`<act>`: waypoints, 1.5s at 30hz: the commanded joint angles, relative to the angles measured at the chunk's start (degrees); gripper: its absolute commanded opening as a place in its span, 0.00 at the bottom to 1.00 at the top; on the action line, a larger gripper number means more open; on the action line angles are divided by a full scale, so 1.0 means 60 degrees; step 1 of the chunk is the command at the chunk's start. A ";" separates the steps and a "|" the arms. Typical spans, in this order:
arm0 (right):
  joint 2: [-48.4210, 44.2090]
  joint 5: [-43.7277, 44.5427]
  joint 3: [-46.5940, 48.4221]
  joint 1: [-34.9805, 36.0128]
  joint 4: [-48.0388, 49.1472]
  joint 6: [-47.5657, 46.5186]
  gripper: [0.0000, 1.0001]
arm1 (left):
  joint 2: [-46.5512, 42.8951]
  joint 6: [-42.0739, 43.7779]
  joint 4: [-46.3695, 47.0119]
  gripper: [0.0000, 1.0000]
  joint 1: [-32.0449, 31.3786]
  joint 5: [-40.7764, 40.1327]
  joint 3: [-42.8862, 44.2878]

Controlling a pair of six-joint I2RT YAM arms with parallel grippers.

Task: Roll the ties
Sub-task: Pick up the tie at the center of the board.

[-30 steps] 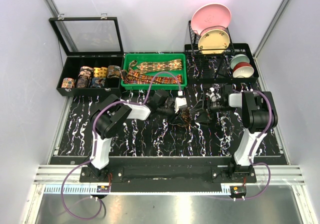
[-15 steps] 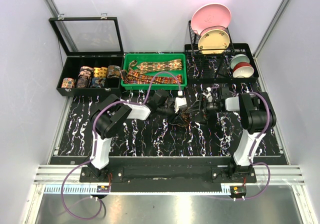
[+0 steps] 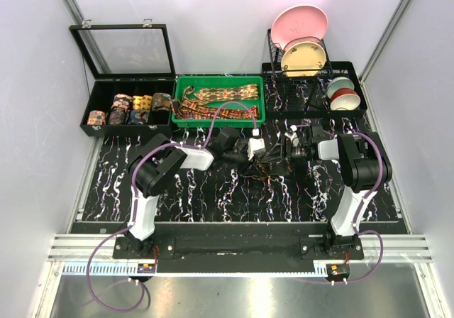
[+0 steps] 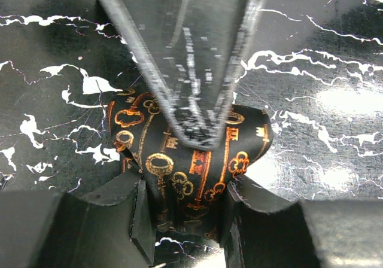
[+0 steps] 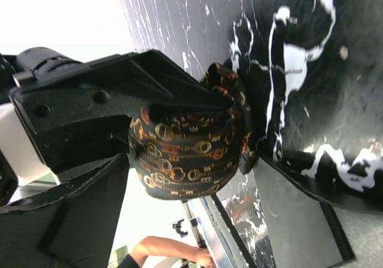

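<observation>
A rolled tie (image 3: 265,167), dark with gold and orange keys, sits on the black marbled table at mid-centre. My left gripper (image 3: 253,157) comes at it from the left and is shut on the coil (image 4: 185,160), one finger (image 4: 119,220) on each side. My right gripper (image 3: 279,163) meets it from the right, open wide, its fingers (image 5: 299,202) straddling the same coil (image 5: 185,148). One right finger (image 4: 191,70) lies across the top of the coil in the left wrist view. The left gripper's black finger (image 5: 119,100) covers the coil's upper part in the right wrist view.
A green tray (image 3: 218,78) at the back holds several unrolled ties (image 3: 216,93). To its left stands a black box (image 3: 91,99) with several rolled ties (image 3: 131,108) and its glass lid raised. A dish rack (image 3: 312,73) with plates and bowls (image 3: 342,94) stands back right.
My right gripper has moved left up to the coil and its jaws have spread wider round it. The left gripper and the coil have stayed put.
</observation>
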 commanded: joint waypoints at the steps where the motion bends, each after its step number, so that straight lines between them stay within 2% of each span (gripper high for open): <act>1: -0.0228 0.0378 -0.0392 0.0077 -0.0120 -0.0178 0.86 | 0.0797 0.0107 -0.2098 0.00 0.0024 -0.0959 -0.0425; 2: -0.0199 0.0363 -0.0392 0.0077 -0.0105 -0.0163 0.79 | 0.0826 0.0136 -0.2127 0.00 0.0024 -0.0960 -0.0396; 5: -0.0111 0.0465 -0.0392 0.0120 -0.0061 -0.0163 0.73 | 0.0826 0.0122 -0.2098 0.00 0.0024 -0.0960 -0.0381; 8: -0.0009 0.0598 -0.0407 0.0106 -0.0003 -0.0061 0.61 | 0.0855 0.0136 -0.2113 0.00 0.0024 -0.0960 -0.0352; 9: 0.0064 0.0568 -0.0364 0.0120 -0.0002 -0.0017 0.53 | 0.0855 0.0151 -0.2113 0.00 0.0024 -0.0974 -0.0352; 11: 0.0138 0.0539 -0.0319 0.0121 -0.0002 -0.0016 0.44 | 0.0826 0.0136 -0.2113 0.00 0.0024 -0.0960 -0.0352; 12: 0.0167 0.0524 -0.0319 0.0106 -0.0002 -0.0002 0.35 | 0.0826 0.0136 -0.2113 0.00 0.0024 -0.0960 -0.0366; 15: 0.0299 0.0451 -0.0232 0.0121 -0.0002 -0.0016 0.18 | 0.0782 0.0151 -0.2098 0.00 0.0024 -0.0989 -0.0381; 16: 0.0343 0.0393 -0.0188 0.0121 -0.0002 -0.0031 0.05 | 0.0782 0.0136 -0.2098 0.00 0.0024 -0.0989 -0.0352; 17: 0.0387 0.0378 -0.0144 0.0121 -0.0031 -0.0031 0.00 | 0.0767 0.0136 -0.2098 0.00 0.0024 -0.1003 -0.0352; 19: 0.0416 0.0421 -0.0085 0.0106 -0.0134 -0.0089 0.00 | 0.0753 0.0093 -0.2098 0.04 0.0024 -0.0974 -0.0308; 20: 0.0387 0.0465 -0.0041 0.0120 -0.0207 -0.0133 0.00 | 0.0724 0.0049 -0.2083 0.11 0.0024 -0.1003 -0.0279; 23: 0.0300 0.0568 0.0017 0.0121 -0.0367 -0.0251 0.00 | 0.0549 -0.0083 -0.1981 0.25 0.0024 -0.0945 -0.0264; 24: 0.0241 0.0597 0.0018 0.0121 -0.0412 -0.0294 0.00 | 0.0461 -0.0127 -0.1923 0.35 0.0024 -0.0858 -0.0278; 26: 0.0066 0.0641 0.0018 0.0121 -0.0485 -0.0353 0.00 | 0.0052 -0.0215 -0.1733 0.47 0.0010 -0.0813 -0.0424; 27: 0.0007 0.0699 0.0032 0.0121 -0.0544 -0.0397 0.00 | -0.0124 -0.0273 -0.1500 0.60 0.0009 -0.0828 -0.0497; 29: -0.0052 0.0671 0.0091 0.0121 -0.0661 -0.0426 0.00 | -0.0637 -0.0405 -0.1395 0.75 0.0009 -0.0828 -0.0556; 30: -0.0081 0.0700 0.0091 0.0135 -0.0661 -0.0426 0.00 | -0.0798 -0.0449 -0.1380 0.90 0.0009 -0.0828 -0.0542; 31: -0.0111 0.0715 0.0091 0.0121 -0.0661 -0.0441 0.00 | -0.1090 -0.0580 -0.1380 0.98 0.0024 -0.0828 -0.0513; 40: -0.0477 0.0773 0.0106 0.0121 -0.0808 -0.0529 0.00 | -0.2744 -0.0729 -0.2433 0.99 0.0053 -0.1281 -0.0264; 45: -0.1296 0.0846 0.0295 0.0120 -0.1027 -0.0631 0.00 | -0.4123 -0.0420 -0.3795 0.99 0.0185 -0.2525 -0.0088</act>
